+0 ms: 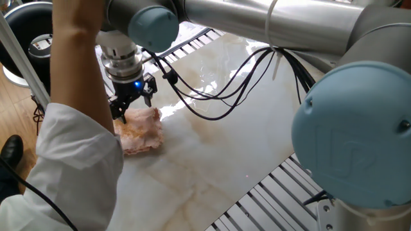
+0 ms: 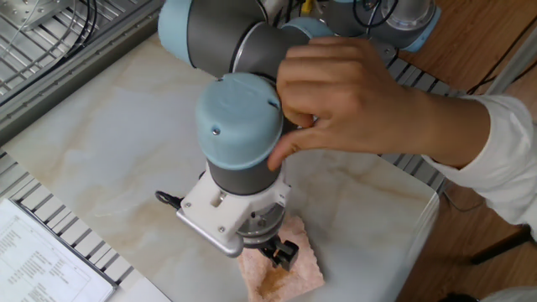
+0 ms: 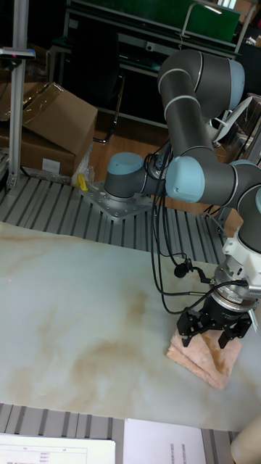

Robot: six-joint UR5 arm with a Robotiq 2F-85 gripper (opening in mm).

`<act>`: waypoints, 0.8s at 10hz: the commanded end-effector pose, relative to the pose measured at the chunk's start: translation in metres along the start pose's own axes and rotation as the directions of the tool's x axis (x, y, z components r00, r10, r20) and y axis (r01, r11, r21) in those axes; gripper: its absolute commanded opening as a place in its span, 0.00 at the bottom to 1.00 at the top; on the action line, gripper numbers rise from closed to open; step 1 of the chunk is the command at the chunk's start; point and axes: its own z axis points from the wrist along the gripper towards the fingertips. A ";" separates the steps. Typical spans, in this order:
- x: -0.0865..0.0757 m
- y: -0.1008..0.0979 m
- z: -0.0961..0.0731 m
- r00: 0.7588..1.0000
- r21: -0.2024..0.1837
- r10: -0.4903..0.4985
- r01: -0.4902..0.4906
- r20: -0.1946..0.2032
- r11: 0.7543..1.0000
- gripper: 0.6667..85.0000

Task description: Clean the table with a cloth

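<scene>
Your end effector (image 3: 215, 324) hangs with its fingers spread just over the cloth (image 3: 205, 351), pinching nothing yet. The cloth lies flat near the bench (image 1: 257, 122) edge, on the person's side. Expect it to be light, limp and fuzzy: it will bunch and drape, not slide stiffly. Take it near the middle, pinching up a fold; the frayed edges would likely slip out.

Black cables (image 1: 212, 96) and a person's hand (image 2: 352, 105) crowd the arm.
</scene>
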 end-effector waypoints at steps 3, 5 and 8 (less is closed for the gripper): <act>-0.007 0.012 0.011 0.998 -0.032 -0.052 0.053 0.029 0.998 0.92; -0.018 0.023 0.032 0.998 -0.028 -0.042 0.044 0.050 0.999 0.92; -0.026 0.027 0.050 0.996 0.005 -0.056 0.056 0.070 0.998 0.92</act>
